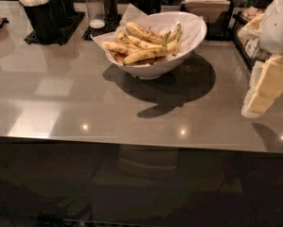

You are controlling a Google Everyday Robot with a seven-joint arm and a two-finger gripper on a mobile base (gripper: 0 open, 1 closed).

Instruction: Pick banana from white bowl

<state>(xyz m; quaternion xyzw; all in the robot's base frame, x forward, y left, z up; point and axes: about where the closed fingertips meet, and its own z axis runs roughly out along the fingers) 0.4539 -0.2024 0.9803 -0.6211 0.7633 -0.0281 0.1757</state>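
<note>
Grey counter (pixel 60 93) with black cups (pixel 41 13) of white items on a black mat (pixel 71 25) at back left, two shakers (pixel 101 6) beside them. The gripper (pixel 266 89) hangs at the right edge.

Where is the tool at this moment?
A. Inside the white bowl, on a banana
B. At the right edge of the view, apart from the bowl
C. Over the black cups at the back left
B: the tool hangs over the counter at the right edge, apart from the white bowl, where the bananas lie.
</note>
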